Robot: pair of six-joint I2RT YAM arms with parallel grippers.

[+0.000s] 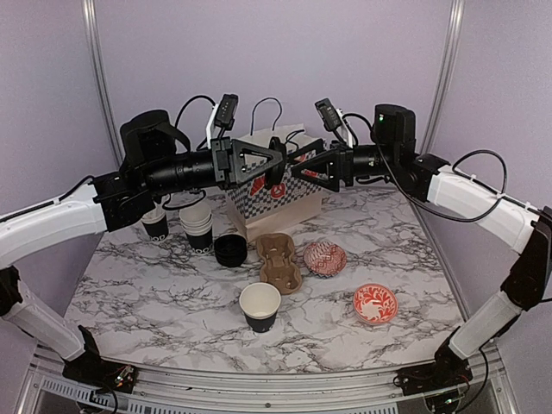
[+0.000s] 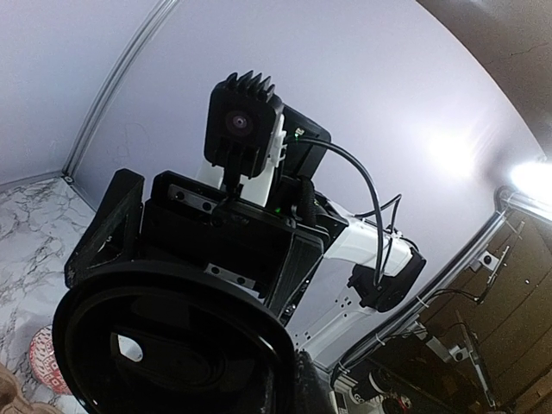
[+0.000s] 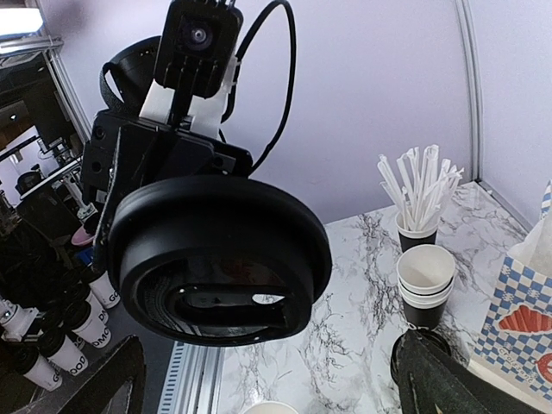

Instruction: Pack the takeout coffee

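Observation:
A round black plastic lid is held in the air in front of the checkered bag, between both grippers. My left gripper is shut on the lid's edge. The lid fills the lower left of the left wrist view and faces the right wrist camera. My right gripper is open, just right of the lid, with its fingers spread wide and not touching it. An open black paper cup with a white inside stands upright at the front centre.
A stack of black cups, a black cup of straws and a stack of black lids stand at the left. A brown cardboard carrier lies in the middle. Two red-and-white bowls sit at the right.

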